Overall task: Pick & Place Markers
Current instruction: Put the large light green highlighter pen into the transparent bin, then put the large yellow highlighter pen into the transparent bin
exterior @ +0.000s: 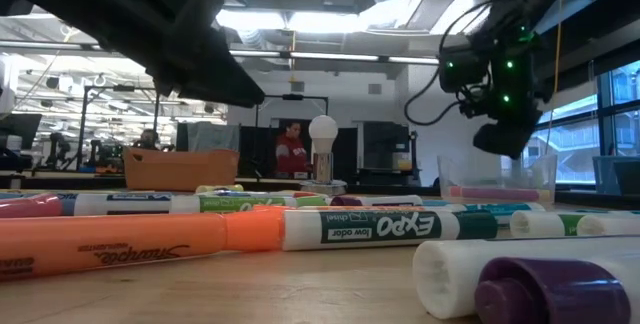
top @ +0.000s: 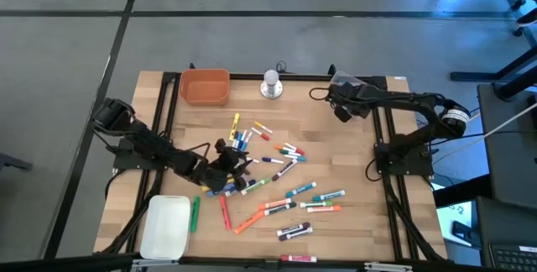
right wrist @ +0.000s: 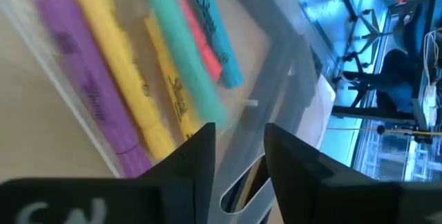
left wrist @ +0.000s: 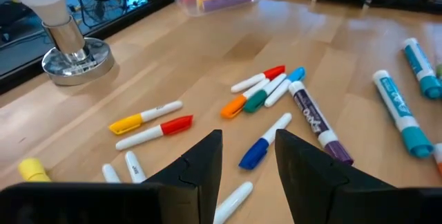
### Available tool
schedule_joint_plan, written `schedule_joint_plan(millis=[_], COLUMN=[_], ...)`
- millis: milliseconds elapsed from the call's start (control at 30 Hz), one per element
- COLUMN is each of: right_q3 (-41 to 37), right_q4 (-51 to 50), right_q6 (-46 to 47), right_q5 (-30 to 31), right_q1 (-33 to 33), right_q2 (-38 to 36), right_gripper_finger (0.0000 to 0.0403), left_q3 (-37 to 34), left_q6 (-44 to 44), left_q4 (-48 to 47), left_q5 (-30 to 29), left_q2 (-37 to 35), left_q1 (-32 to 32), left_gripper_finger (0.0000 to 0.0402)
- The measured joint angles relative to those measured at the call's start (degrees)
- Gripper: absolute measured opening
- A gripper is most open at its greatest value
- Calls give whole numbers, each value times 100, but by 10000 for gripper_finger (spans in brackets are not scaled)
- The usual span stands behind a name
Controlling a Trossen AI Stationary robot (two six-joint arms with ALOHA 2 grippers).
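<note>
Our left hand (left wrist: 248, 165) hovers spread and empty over the scattered coloured capped markers (top: 277, 175) mid-desk; our right hand (right wrist: 238, 155), parted and empty, hangs over the clear plastic tray (right wrist: 276, 65). We judge markers light, stiff and prone to rolling; pinch mid-barrel.

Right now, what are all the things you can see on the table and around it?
Markers: dozens, many colours, scattered over the middle and near part of the table.
Orange bin: one, far left corner of the table.
White tray: one, near left edge.
Clear box: one, far right corner, holding purple, yellow, teal and pink highlighters.
Light bulb on a silver base: one, white, far edge, middle.
Table: one, light wood with a black frame.
Person: one, in red, in the room behind.
Left end effector: open, empty, low over a blue-capped marker.
Right end effector: open, empty, over the clear box.
</note>
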Motion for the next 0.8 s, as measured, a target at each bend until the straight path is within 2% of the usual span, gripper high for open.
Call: schedule_joint_plan(millis=[300, 533, 667, 733, 800], right_q3=[-224, -224, -224, -224, -224], right_q4=[221, 570, 1121, 1448, 1799], right_q6=[44, 665, 264, 159, 157], right_q5=[-11, -13, -33, -161, -552], right_q1=[185, 977, 1306, 1401, 1510], right_q2=[-76, -661, -849, -961, -1074], right_gripper_finger=[129, 130, 131, 131, 131], left_q3=[0, 0, 0, 0, 0], left_q6=[396, 97, 164, 305, 422], left_q4=[0, -14, -30, -27, -27], left_q5=[-136, 327, 297, 297, 297], left_q2=[-111, 57, 113, 113, 113], left_q1=[54, 341, 498, 579, 638], left_gripper_finger=[130, 130, 130, 130, 130])
